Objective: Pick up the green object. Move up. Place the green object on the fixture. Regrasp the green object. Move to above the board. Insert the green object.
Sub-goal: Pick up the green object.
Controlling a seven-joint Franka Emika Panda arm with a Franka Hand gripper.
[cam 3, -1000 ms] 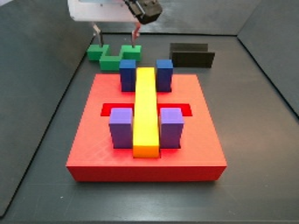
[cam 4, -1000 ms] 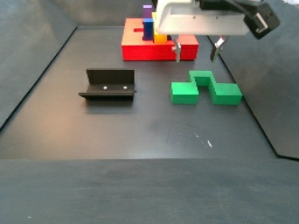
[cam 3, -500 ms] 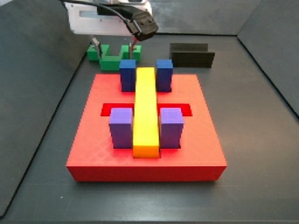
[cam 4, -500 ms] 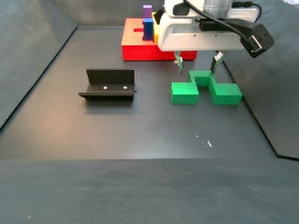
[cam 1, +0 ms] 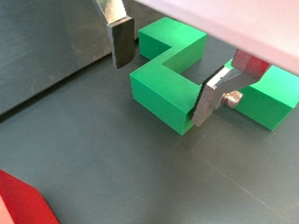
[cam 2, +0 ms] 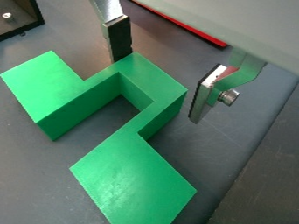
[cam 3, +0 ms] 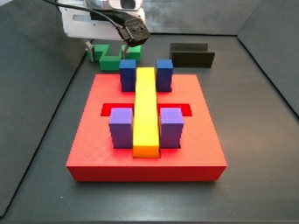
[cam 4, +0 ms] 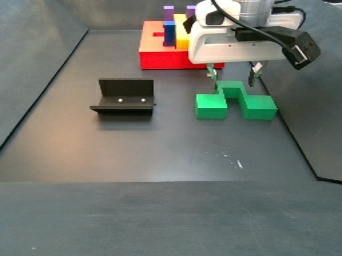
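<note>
Gripper low over the floor, pointing straight down, jaws spread wide. Both silver fingers visible in both wrist views, nothing clamped between the dark pads. Wrist housing directly above.

In a wrist view the gripper hangs with its jaws spread, one finger on each side of the green object's middle bar, neither clearly touching it. The object lies flat on the dark floor. A red board edge and the black fixture show at the frame's margins.
</note>
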